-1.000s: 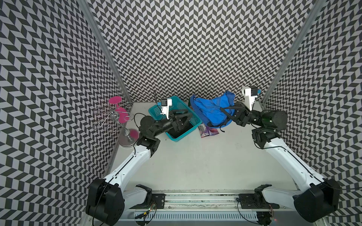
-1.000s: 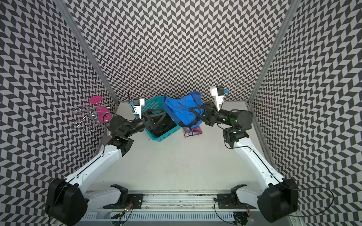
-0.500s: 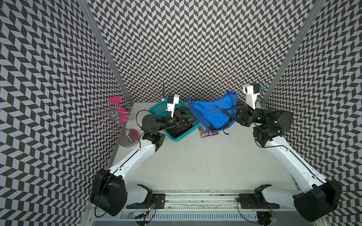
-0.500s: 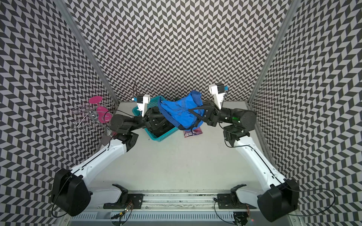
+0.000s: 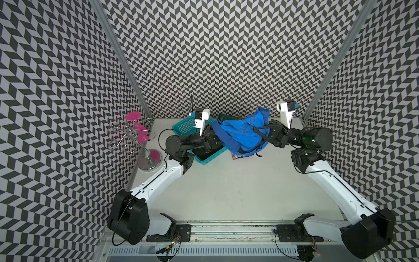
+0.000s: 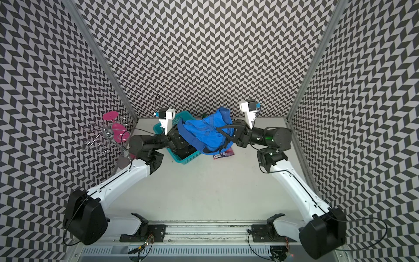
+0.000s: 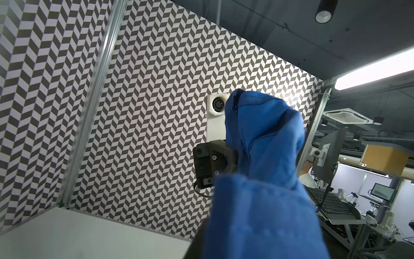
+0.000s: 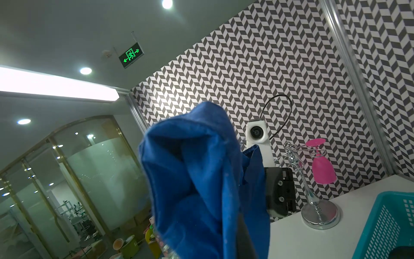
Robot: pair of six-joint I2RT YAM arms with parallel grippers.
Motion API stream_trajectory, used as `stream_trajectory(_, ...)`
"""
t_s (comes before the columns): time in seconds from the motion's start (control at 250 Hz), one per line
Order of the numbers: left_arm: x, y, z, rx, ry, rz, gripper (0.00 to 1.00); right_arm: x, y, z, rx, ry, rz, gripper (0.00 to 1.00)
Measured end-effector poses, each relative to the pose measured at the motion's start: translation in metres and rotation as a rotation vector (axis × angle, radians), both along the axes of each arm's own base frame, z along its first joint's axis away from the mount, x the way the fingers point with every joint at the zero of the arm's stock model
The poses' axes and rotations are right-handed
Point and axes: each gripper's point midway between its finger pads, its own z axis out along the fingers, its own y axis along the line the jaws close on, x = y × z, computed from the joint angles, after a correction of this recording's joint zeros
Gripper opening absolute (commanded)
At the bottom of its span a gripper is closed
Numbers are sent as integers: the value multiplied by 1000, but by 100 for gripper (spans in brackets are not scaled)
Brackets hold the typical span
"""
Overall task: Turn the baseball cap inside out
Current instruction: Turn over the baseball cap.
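Surface: you have a pale grey tabletop (image 5: 226, 186), mostly bare at the front, with the things grouped at the back.
Room: black-and-white chevron walls (image 5: 226, 56) close it on three sides, with metal posts in the back corners.
Bystanders: a teal plastic mesh basket (image 5: 183, 127) sits back left. A chrome glass rack holding pink glasses (image 5: 141, 136) stands by the left wall. A small purple packet (image 5: 240, 156) lies flat beside the basket.
Task item: the blue fabric baseball cap (image 5: 240, 133) hangs crumpled in the air at the back, between the left arm (image 5: 158, 179) and the right arm (image 5: 335, 181). In both top views it overlaps the basket's right corner and the packet.
Long axis: it runs left to right, arm to arm, roughly level.
Facing: a darker blue band curves along the end nearest the left arm, and one fold stands up at the right end. You cannot tell where the bill points.
Left jaws: at the cap's left end with cloth draped over them. You cannot tell whether they are apart or together.
Right jaws: together, clamped on the cap's right end.
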Motion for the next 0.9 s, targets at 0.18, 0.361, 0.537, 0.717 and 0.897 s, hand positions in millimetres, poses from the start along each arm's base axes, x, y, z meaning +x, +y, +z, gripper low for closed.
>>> stream_trajectory(0.18,3,-1,-15,10,69,16,0,29,-5,-34,-31,68,-158,49)
stream_trajectory(0.361,26,1,-27,26,178,164,0,67,-19,-95,-118,173,-331,90)
stream_trajectory(0.537,62,15,-46,70,297,401,0,82,-47,-104,-193,123,-562,100)
stream_trajectory(0.717,90,27,-80,139,447,560,0,67,-65,-78,-226,-103,-715,100)
stream_trajectory(0.897,99,26,-99,176,511,604,0,43,-21,-80,-287,-285,-678,99)
